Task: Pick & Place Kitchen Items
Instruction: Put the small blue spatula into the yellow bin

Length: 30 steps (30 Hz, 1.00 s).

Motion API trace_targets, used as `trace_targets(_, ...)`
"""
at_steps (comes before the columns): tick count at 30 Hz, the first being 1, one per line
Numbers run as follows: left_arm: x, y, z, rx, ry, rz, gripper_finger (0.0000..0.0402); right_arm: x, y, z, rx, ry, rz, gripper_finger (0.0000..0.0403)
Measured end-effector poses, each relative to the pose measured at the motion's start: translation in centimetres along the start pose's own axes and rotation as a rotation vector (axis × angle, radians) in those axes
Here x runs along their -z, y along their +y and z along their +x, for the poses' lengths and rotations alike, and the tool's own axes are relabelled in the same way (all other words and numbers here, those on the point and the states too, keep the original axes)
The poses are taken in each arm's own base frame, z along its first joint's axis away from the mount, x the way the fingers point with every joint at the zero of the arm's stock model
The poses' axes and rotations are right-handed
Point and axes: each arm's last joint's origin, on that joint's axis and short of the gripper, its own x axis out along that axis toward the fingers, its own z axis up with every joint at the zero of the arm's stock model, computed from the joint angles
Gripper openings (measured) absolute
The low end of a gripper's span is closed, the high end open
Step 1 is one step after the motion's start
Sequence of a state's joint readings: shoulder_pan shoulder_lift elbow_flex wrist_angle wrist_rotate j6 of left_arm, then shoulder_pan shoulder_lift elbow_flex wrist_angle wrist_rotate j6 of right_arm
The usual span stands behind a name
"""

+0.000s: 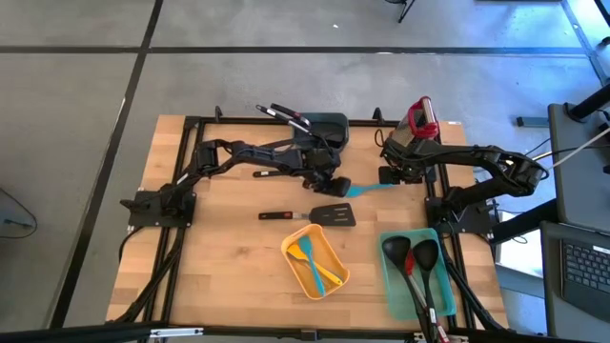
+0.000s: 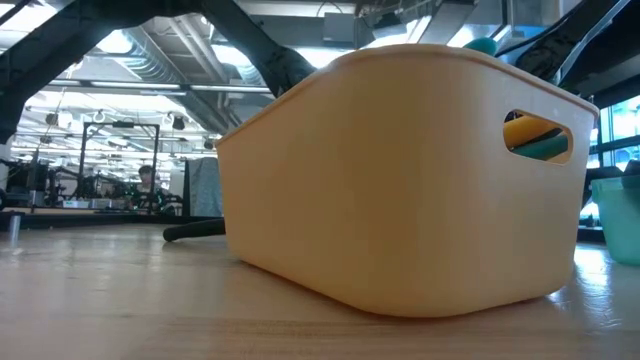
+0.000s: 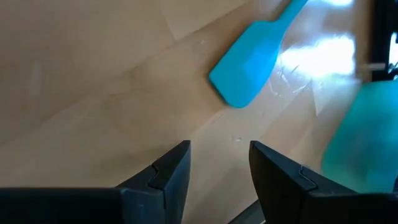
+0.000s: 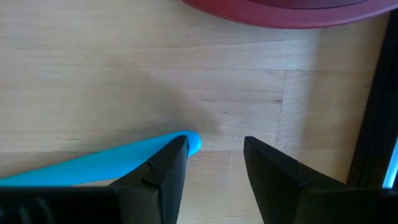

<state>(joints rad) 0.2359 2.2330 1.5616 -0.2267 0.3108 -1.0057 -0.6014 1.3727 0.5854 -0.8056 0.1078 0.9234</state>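
Two arms reach over the far half of the table. My left gripper hovers over bare wood with its fingers parted and nothing between them; the blade of the teal spatula lies flat on the table just ahead of it. My right gripper is low at the other end, fingers apart, the handle tip beside one finger; I can't tell whether it touches. A black turner lies nearer mid-table. The yellow bin holds teal and yellow spatulas, the teal bin two black ladles. A red container and a dark bin sit at the far edge.
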Motion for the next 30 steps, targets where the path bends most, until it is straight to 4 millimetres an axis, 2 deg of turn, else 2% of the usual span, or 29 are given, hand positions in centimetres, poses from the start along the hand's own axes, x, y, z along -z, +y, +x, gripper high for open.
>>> trace_targets(7, -0.6, -0.1, -0.1, 0.031, -0.033, -0.036, 0.0157, 0.0, 0.0, 0.0, 0.0, 0.0, -0.001, 0.0167)
trace_targets(16, -0.3, 0.6, 2.2, 0.063, 0.02, -0.101, 0.0157, 0.0, 0.0, 0.0, 0.0, -0.001, -0.015, 0.0167)
trace_targets(30, -0.8, 0.7, 2.3, 0.076, -0.033, -0.139, 0.0157, 0.0, 0.0, 0.0, 0.001, -0.003, -0.015, 0.0167)
